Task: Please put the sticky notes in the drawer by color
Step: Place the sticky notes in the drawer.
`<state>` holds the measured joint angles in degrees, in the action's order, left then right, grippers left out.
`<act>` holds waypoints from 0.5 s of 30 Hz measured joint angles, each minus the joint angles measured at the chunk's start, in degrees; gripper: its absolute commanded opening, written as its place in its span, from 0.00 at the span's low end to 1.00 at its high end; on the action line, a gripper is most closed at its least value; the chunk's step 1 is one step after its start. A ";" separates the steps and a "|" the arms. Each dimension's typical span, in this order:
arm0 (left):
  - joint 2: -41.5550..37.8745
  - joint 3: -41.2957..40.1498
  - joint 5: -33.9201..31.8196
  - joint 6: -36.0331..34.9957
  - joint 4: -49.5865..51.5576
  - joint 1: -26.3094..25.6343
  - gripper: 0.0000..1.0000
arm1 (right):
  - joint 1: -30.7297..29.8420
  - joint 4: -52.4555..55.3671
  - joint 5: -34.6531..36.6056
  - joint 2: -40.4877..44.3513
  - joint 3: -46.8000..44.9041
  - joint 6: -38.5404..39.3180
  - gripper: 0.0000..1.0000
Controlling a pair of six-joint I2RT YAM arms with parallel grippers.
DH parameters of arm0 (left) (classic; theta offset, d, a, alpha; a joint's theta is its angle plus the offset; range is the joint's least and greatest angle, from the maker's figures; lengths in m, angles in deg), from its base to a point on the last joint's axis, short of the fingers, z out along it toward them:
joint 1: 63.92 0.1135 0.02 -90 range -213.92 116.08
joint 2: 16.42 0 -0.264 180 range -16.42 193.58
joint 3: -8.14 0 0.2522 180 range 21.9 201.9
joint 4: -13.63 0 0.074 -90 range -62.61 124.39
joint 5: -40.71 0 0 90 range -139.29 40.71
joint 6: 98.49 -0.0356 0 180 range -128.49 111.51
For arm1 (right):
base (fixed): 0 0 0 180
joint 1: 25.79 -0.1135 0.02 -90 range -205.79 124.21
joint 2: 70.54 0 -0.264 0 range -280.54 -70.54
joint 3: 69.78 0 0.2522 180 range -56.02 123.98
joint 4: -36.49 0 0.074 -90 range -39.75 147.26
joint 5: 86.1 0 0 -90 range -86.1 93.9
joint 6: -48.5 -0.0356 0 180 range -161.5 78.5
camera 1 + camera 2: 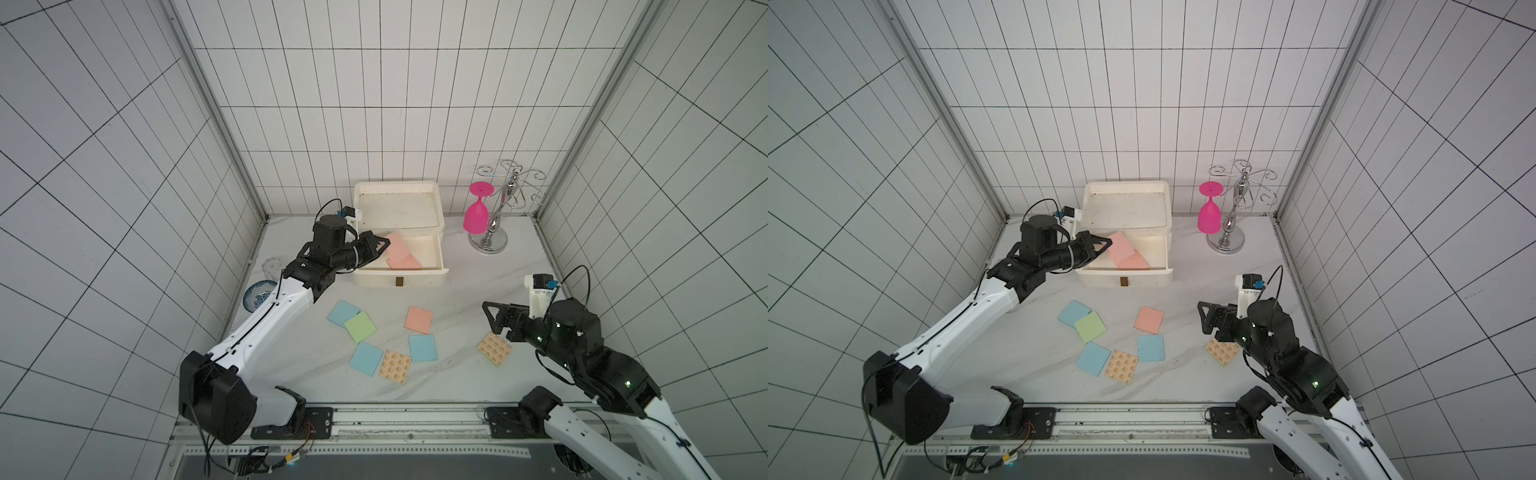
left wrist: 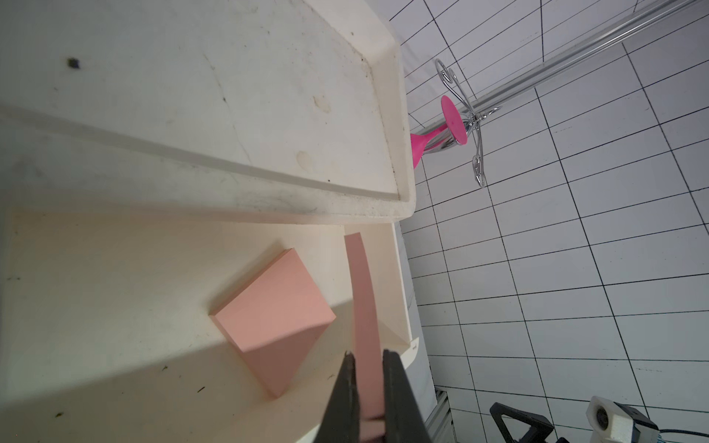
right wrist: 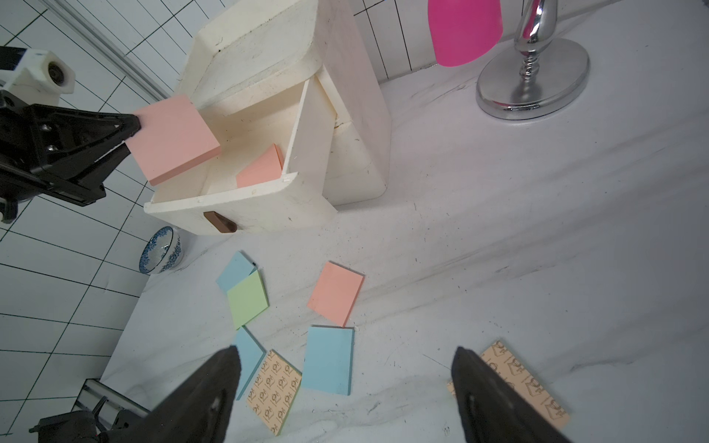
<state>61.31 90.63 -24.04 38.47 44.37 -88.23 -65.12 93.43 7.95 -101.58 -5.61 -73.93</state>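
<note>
Left gripper, just left of frame centre in a top view, is pinched nearly closed on a salmon-pink pad, tilted over the open top drawer of the chest. Inside lies a second pink pad; whether the two touch is unclear. Right gripper, lower right, gapes wide and empty near a tan pad.

Three pink pads, three blue pads, one green pad, two tan pads, one drawer chest, one goblet.

Tan pad partly hid by R gripper; small clear obj, maybe cup
</note>
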 measured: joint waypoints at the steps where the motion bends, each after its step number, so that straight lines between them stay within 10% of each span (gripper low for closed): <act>1: 0.31 -0.11 0.20 -0.31 0.00 0.00 0.24 | 0.00 -0.02 -0.02 -0.17 0.00 0.00 0.90; 5: 1.20 -0.20 1.03 -1.70 -0.09 0.09 0.56 | 0.00 -0.09 -0.46 -1.09 0.00 0.00 0.90; 15: -3.76 1.18 0.17 -7.91 9.77 6.69 0.61 | 0.00 -0.70 -2.51 -6.71 -3.08 0.02 0.90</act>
<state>57.55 91.81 -23.86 30.56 54.14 -81.55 -65.12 92.73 5.44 -108.29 -8.69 -73.90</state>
